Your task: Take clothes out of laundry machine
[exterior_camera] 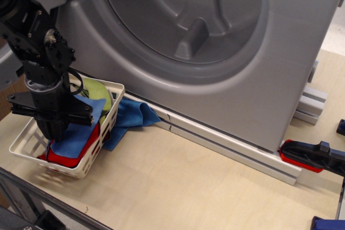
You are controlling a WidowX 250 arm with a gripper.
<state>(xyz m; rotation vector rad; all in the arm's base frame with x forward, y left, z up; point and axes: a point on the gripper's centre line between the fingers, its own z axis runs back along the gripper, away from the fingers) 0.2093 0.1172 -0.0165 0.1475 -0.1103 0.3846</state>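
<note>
The grey laundry machine (242,95) fills the back; its round drum recess (178,14) with raised paddles (191,39) holds no cloth. My gripper (54,136) is lowered into the white lattice basket (75,172) at the front left, pointing down. Its fingers look closed on the clothes: the flat blue cloth (73,136) lies in the basket with the red cloth (81,148) under it. The fingertips are partly hidden by the cloth.
A lime-green cloth (96,89) lies at the basket's far end. A bulkier blue cloth (132,117) lies between the basket and the machine's aluminium base rail (226,146). A red and black clamp (304,157) sits at the right. The table's front edge runs along the bottom left.
</note>
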